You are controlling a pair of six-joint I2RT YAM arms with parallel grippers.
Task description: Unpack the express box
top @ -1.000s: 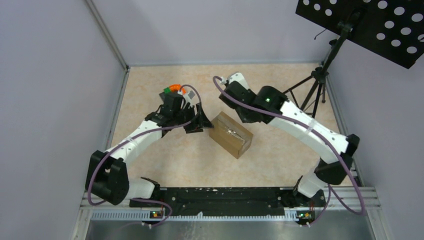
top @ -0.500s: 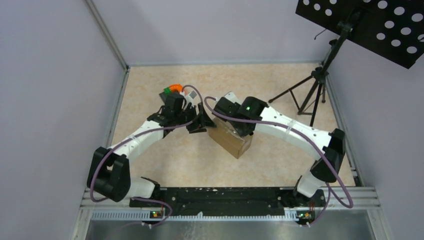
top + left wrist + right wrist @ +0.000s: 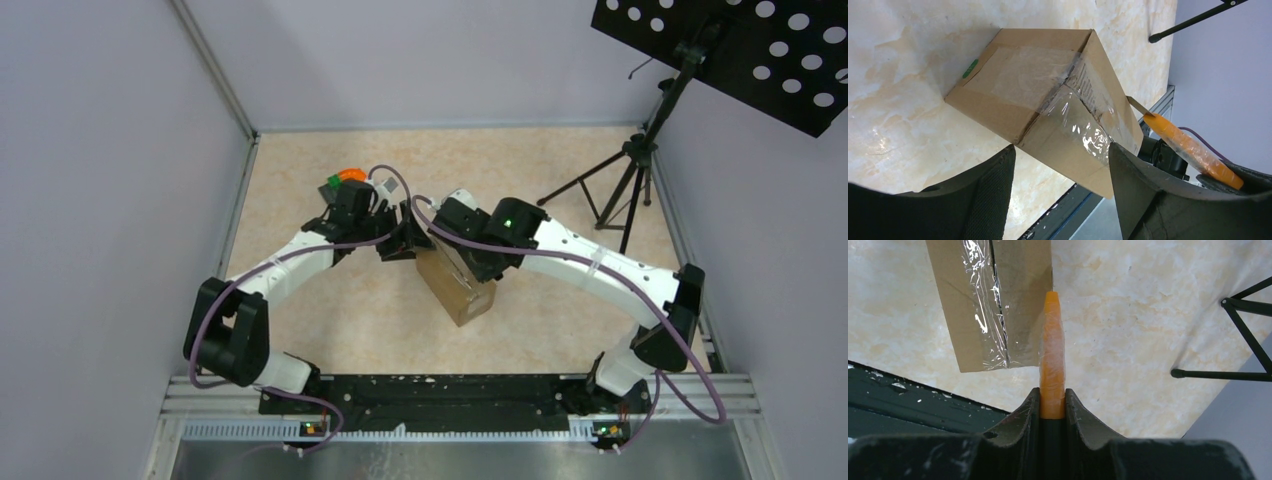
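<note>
The express box [image 3: 462, 290] is a small brown carton with a clear tape seam, lying on the marbled table. In the left wrist view one end of the box [image 3: 1038, 90] reaches in between the fingers of my left gripper [image 3: 1060, 147], which is open. My right gripper [image 3: 1052, 390] is shut on an orange-handled cutter [image 3: 1052, 350]. Its tip lies at the right edge of the box [image 3: 993, 305], beside the taped seam. The left wrist view shows the cutter [image 3: 1188, 147] with its metal blade [image 3: 1135, 104] against the box's far side. From above, both grippers [image 3: 402, 243] [image 3: 458, 250] meet at the box's far end.
A black tripod stand [image 3: 625, 180] is at the back right under a perforated black panel [image 3: 740, 50]. An orange and green object [image 3: 345, 177] lies behind the left arm. The black base rail [image 3: 450, 390] runs along the near edge. Walls close in both sides.
My right arm has swung left and down onto the box with the cutter. The box has turned slightly and still lies diagonally. The left gripper has shifted slightly right.
</note>
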